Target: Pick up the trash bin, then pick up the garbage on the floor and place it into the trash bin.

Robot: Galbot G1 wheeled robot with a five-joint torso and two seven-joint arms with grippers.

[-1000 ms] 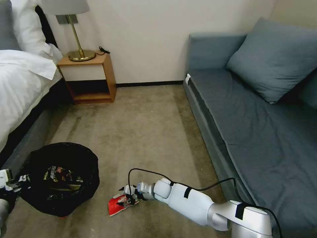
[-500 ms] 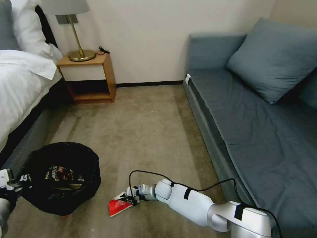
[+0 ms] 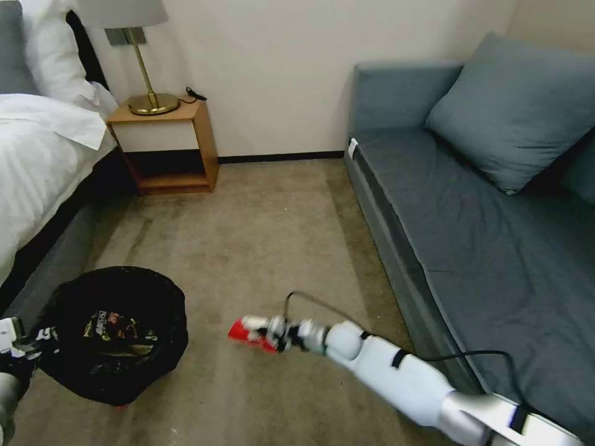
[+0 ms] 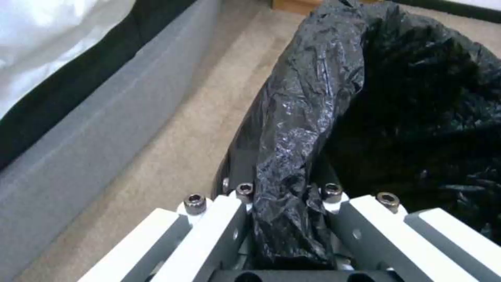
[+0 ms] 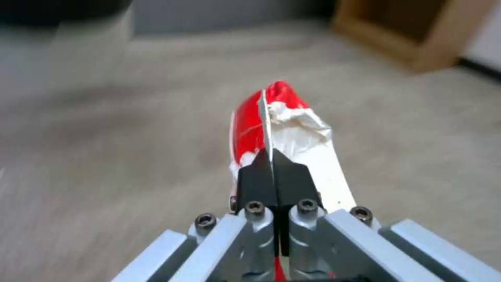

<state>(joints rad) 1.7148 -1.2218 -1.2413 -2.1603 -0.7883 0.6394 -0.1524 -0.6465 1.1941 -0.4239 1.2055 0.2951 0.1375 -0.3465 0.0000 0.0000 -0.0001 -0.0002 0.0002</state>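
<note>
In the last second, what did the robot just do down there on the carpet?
The right gripper, jaws shut on the red snack packet, lifted it off the floor and is carrying it. The left gripper still clamps the trash bin rim; the bin hasn't moved.

The left pincer point(image 4: 284, 219) is clamped on the rim of the trash bin point(image 4: 245, 156), with a fold of the crinkly black plastic bag point(image 4: 308, 117) pinched between its two white fingers point(image 4: 219, 227). The bag drapes over the rim and billows into the dark inside of the bin. Beside the bin runs a strip of beige floor point(image 4: 182, 137), edged by a grey bed base point(image 4: 104, 117) with white bedding point(image 4: 47, 39) above it.
</note>
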